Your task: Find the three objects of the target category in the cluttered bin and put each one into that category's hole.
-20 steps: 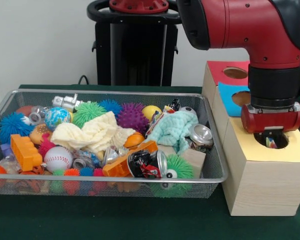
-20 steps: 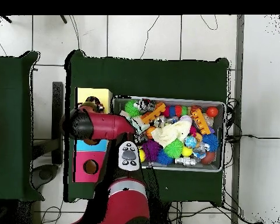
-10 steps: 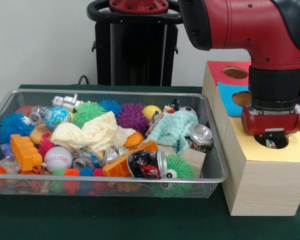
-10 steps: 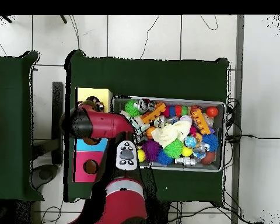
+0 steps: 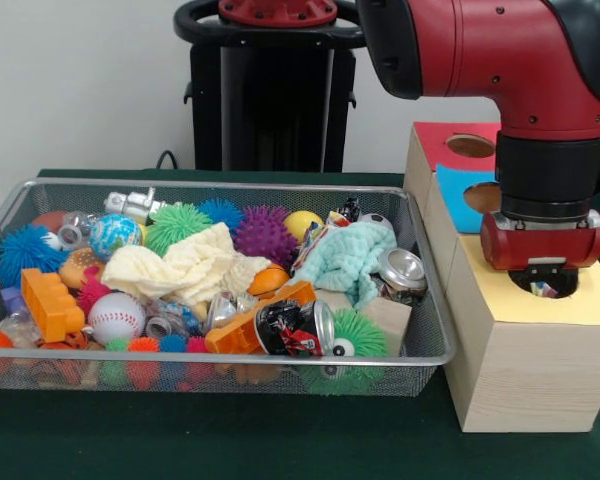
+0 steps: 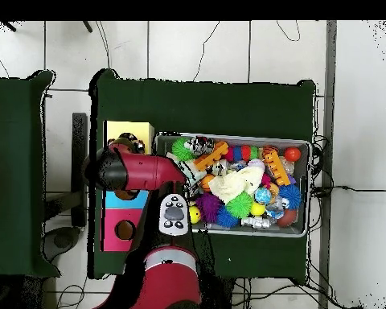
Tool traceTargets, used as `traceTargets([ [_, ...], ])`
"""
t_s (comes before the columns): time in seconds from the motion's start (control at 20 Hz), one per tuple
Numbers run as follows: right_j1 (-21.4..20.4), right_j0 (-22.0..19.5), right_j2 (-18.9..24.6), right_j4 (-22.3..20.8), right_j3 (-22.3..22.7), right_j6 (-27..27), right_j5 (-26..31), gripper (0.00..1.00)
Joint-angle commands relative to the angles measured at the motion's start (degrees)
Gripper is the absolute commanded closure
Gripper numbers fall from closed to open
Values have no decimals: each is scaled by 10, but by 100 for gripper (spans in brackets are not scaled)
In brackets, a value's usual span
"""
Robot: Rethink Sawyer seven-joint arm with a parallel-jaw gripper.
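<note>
Step in hand: a drop-off is judged under way, with the red and black pincer hung right over the round hole in the yellow top of the pale wooden box.
Pincer state: open; its tips are hidden down in the hole.
Confetti cloth: a speck of mixed colour is glimpsed inside that hole; one more patterned scrap seems tucked beside the mint-green cloth.
Bin: the wide silver wire-mesh basket is seen packed on the green bench.
Next move: a lift clear of the box, then a reach into the clutter, is called for.
</note>
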Motion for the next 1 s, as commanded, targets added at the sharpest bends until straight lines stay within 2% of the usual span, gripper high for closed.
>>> traceTargets([
  [0.05, 70, -6, 6, 19, -14, 98, 76, 0],
  [0.3, 69, -4, -3, 24, -23, 102, 104, 0],
  [0.5, 26, -12, -2, 24, -6, 99, 138, 0],
  [0.6, 20, -12, -2, 20, -3, 95, 141, 0],
  [0.7, 39, -5, -9, 18, -16, 96, 137, 0],
  [0.9, 41, -7, -4, 15, -16, 90, 141, 0],
  [0.95, 41, -8, -3, 14, -17, 89, 144, 100],
  [1.0, 40, -8, -2, 13, -15, 88, 142, 100],
])
